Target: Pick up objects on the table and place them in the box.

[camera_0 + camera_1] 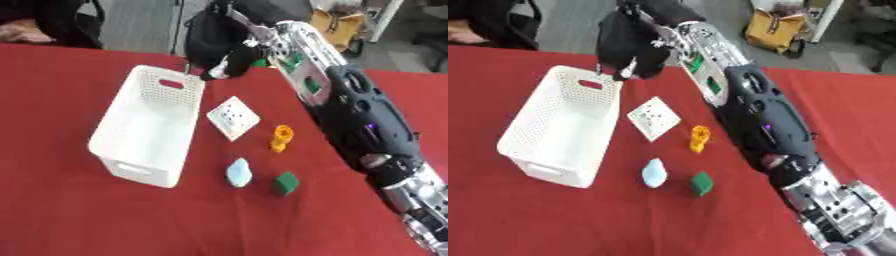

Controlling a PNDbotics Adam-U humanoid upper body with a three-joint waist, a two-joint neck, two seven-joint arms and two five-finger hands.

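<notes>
A white perforated basket [140, 172] stands on the red table at the left, and its inside looks bare. To its right lie a white square piece with dark dots [233, 117], an orange piece [281, 138], a pale blue lump [239, 172] and a green cube [285, 183]. My right arm stretches from the lower right across the table to the far side. My right hand [627, 45] hangs over the basket's far right corner, fingers pointing sideways. It shows as a dark mass with a pale spot at the fingertips; whether it holds anything is unclear. My left hand does not show.
The red cloth [70, 215] covers the whole table. My right forearm [359, 115] lies just right of the small objects. Beyond the far edge a yellow bag [337, 22] sits on the floor.
</notes>
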